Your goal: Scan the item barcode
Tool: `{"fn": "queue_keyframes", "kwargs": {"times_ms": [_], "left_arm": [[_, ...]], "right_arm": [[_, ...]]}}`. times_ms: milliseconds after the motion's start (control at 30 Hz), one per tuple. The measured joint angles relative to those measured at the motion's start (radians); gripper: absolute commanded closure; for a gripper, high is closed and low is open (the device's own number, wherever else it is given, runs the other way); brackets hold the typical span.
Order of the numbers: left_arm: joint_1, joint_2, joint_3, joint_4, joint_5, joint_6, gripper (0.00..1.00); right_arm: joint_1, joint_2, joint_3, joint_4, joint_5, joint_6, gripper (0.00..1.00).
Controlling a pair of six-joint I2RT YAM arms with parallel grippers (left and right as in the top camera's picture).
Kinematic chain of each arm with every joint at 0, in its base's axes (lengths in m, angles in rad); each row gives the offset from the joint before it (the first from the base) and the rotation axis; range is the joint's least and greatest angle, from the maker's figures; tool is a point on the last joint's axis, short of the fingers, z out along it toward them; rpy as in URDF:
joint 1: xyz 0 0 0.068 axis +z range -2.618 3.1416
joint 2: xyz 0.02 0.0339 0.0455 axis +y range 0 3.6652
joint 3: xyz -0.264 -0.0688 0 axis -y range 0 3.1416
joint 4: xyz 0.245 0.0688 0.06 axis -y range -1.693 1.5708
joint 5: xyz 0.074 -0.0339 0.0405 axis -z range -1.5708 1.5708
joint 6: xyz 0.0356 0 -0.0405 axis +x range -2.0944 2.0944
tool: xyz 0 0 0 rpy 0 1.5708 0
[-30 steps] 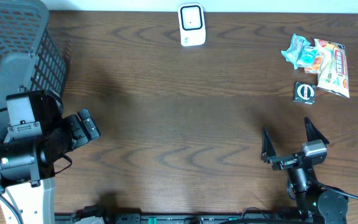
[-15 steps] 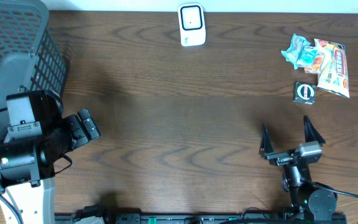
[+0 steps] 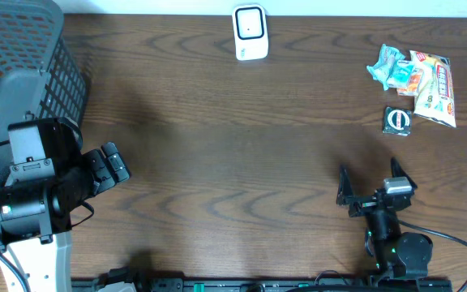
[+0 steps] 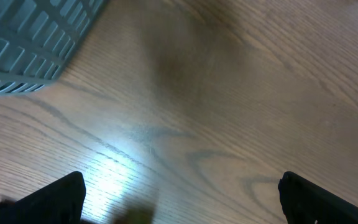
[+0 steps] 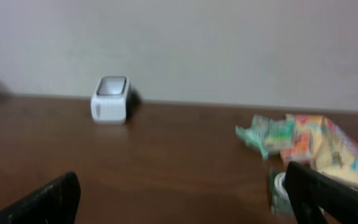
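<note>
The white barcode scanner [image 3: 250,32] stands at the table's far edge, middle; the right wrist view shows the scanner [image 5: 110,98] far ahead on the left. A pile of snack packets [image 3: 418,77] lies at the far right, with a small dark packet bearing a white ring [image 3: 396,120] just in front of it. My right gripper [image 3: 370,182] is open and empty, near the front edge, well short of the dark packet [image 5: 278,191]. My left gripper [image 3: 110,165] is open and empty at the left, over bare wood [image 4: 182,208].
A grey mesh basket [image 3: 23,73] fills the far left corner, and its corner [image 4: 30,43] shows in the left wrist view. A pale wall rises behind the table's far edge. The snack packets [image 5: 309,146] lie ahead on the right of my right gripper.
My right gripper has shifted slightly left and away from the front edge, and its fingers look shorter from above. The left arm has not moved.
</note>
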Motion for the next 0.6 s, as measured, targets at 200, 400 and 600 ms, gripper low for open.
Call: {"fn": "queue_keyframes", "kwargs": {"times_ms": [200,400,600], "left_arm": [[0.0,0.0,0.0,0.0,0.0,0.0,0.02],[0.0,0.0,0.0,0.0,0.0,0.0,0.02],[0.0,0.0,0.0,0.0,0.0,0.0,0.02]], "right_arm": [[0.0,0.0,0.0,-0.061,0.007,0.0,0.01],[0.0,0.0,0.0,-0.063,0.014,0.0,0.01],[0.0,0.0,0.0,-0.063,0.019,0.001,0.01]]}}
